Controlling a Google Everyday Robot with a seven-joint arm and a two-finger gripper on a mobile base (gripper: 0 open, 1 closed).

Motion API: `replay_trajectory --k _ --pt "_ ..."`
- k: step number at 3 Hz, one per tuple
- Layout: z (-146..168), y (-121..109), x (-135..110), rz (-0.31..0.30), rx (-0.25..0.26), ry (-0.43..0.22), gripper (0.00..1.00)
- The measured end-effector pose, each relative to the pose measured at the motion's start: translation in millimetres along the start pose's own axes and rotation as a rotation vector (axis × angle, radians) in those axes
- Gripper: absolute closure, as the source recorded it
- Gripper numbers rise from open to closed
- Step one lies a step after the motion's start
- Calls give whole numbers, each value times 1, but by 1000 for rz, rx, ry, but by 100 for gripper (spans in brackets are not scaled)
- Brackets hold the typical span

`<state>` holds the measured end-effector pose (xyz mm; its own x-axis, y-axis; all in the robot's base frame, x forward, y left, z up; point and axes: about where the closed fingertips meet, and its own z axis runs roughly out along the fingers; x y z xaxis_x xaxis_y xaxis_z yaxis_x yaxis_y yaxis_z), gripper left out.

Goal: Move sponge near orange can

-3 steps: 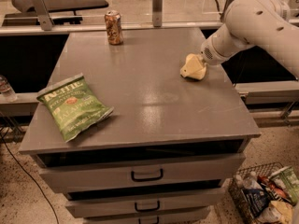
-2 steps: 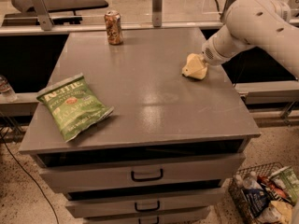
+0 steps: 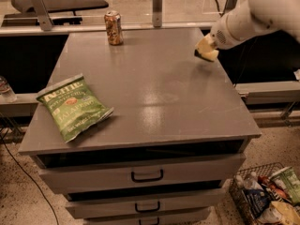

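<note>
The dark sponge (image 3: 206,47) hangs at the tip of my white arm, raised a little above the grey table (image 3: 154,88) near its right edge. My gripper (image 3: 205,50) is shut on the sponge, and the fingers mostly hide the sponge. The orange can (image 3: 113,27) stands upright near the table's far edge, left of centre and well to the left of the sponge.
A green chip bag (image 3: 72,107) lies flat at the table's front left. Drawers (image 3: 147,175) sit below the tabletop. A wire basket (image 3: 267,198) of packets stands on the floor at the lower right. A rail with metal posts (image 3: 157,6) runs behind the table.
The sponge has come up off the tabletop and moved back and to the right with my gripper. The can and the chip bag have not moved.
</note>
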<state>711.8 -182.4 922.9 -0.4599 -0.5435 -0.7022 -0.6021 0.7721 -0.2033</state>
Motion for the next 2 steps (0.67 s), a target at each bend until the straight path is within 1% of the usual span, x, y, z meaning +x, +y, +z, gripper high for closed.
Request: replay_trajectory --k 1,2 --pt "-28 3 -31 -99 -24 -83 100" --pt "-47 7 -52 -178 -71 -145 100"
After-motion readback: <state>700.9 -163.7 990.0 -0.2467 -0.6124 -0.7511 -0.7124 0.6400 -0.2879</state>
